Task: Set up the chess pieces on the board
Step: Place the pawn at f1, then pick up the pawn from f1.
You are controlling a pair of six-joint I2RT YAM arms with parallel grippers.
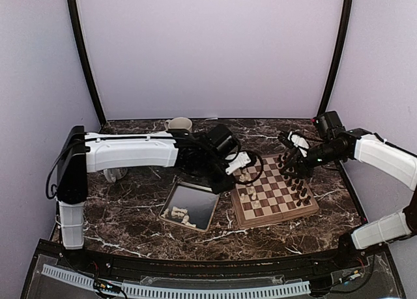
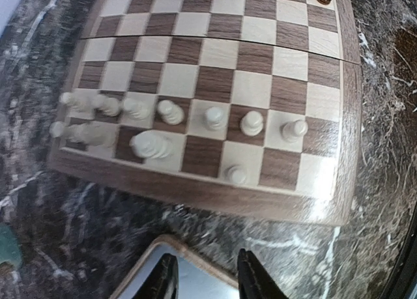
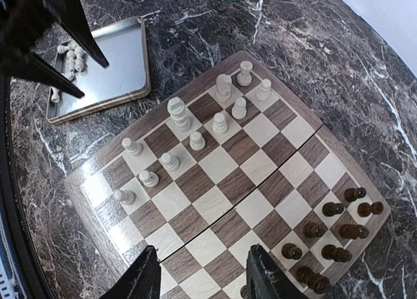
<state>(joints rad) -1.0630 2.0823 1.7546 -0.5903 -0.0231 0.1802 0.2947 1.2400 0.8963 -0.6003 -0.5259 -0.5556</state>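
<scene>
Metal tray (image 1: 201, 204) just beside the board (image 1: 270, 198) — mug (image 1: 179, 124) well behind

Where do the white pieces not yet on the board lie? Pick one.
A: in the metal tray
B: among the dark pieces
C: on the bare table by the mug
A: a small heap of white pieces lies in the metal tray, just left of the board.
</scene>
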